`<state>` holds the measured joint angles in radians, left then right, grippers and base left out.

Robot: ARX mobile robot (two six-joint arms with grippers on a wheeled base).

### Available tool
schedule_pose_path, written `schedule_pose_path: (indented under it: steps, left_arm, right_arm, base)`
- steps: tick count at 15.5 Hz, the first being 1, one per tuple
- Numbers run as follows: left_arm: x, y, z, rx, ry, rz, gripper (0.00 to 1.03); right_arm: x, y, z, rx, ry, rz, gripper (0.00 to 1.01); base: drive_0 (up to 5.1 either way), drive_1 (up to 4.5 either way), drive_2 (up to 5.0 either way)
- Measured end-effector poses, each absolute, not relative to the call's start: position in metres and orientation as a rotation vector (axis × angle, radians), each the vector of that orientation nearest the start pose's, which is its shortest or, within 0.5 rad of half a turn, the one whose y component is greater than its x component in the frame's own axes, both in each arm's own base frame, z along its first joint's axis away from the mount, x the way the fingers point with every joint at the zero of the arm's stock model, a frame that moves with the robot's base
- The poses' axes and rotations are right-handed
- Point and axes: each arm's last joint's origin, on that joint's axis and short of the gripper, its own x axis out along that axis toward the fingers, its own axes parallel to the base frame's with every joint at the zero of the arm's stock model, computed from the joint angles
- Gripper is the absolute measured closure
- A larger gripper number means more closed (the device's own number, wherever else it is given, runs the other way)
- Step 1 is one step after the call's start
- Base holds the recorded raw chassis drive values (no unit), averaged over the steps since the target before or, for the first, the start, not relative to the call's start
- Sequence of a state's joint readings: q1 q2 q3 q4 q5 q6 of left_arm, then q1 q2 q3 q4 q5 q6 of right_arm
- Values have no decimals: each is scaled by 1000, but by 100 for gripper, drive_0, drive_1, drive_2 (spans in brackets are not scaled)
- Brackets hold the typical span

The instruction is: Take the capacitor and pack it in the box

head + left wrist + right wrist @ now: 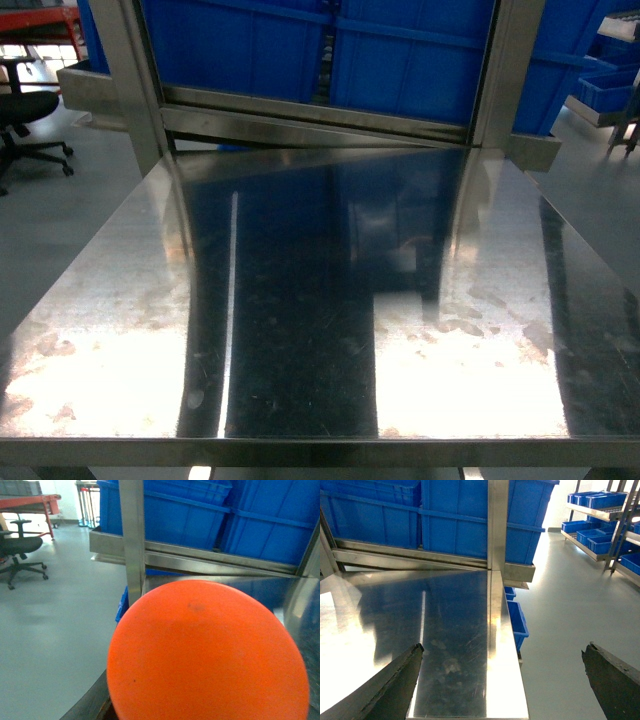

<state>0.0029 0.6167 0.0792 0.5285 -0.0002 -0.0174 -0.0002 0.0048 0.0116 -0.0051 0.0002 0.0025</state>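
The bright orange capacitor (207, 652) fills the lower half of the left wrist view, right up against the camera and in the place of my left gripper's jaws. Only a dark sliver of one finger (92, 706) shows at its lower left, so the grip itself is mostly hidden. My right gripper (502, 650) is open over the right edge of the steel table (450, 630), with nothing between its dark fingertips (412, 655). Neither gripper appears in the head view, which shows just the bare shiny tabletop (300, 330). The box is out of view.
Big blue bins (400, 50) stand behind a steel frame with upright posts (130, 70) at the table's far edge. Small blue bins (516, 622) sit on the floor by the right edge, and racks of blue bins (600, 510) stand further right. An office chair (22, 547) is at the left.
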Motion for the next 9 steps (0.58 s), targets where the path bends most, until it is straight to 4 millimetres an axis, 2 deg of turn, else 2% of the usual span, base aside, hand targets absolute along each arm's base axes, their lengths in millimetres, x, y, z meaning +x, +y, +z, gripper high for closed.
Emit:
schedule_pose_path:
  steps: [6, 9]
  left_arm:
    - [127, 0, 169, -18, -5, -1, 58]
    - [122, 0, 171, -17, -11, -2, 58]
  right_arm:
    - [97, 0, 167, 2, -1, 0, 3]
    - [97, 0, 167, 2, -1, -1, 3]
  base:
    - [0, 0, 0]
    - [0, 0, 0]
